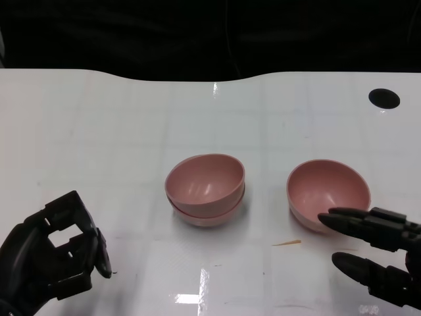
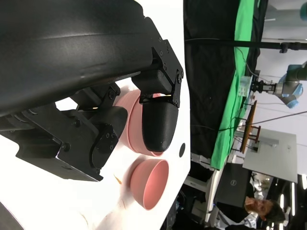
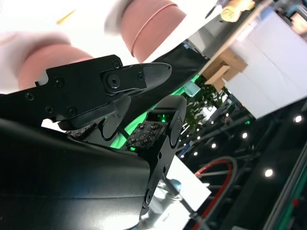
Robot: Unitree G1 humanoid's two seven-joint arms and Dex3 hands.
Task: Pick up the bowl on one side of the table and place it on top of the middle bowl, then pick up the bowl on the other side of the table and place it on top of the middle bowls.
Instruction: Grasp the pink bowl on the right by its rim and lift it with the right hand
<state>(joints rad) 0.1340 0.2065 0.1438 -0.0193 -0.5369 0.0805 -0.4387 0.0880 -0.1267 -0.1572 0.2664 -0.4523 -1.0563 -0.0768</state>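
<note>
At the left, the left robot hand sits low over the white desk with its fingers curled in and nothing held, well apart from any bowl. In the middle stand two pink bowls nested, the upper bowl seated in the lower bowl, so the first stacking step looks done. To the right, the remaining pink bowl rests upright on the desk, and the right robot hand reaches toward its near side with fingers spread and empty; one fingertip lies at the bowl's rim, though contact cannot be confirmed. A small yellowish sliver lies near. The second pickup seems under way: the next move calls for closing the fingers over that rim, lifting, and carrying leftward above the stack.
</note>
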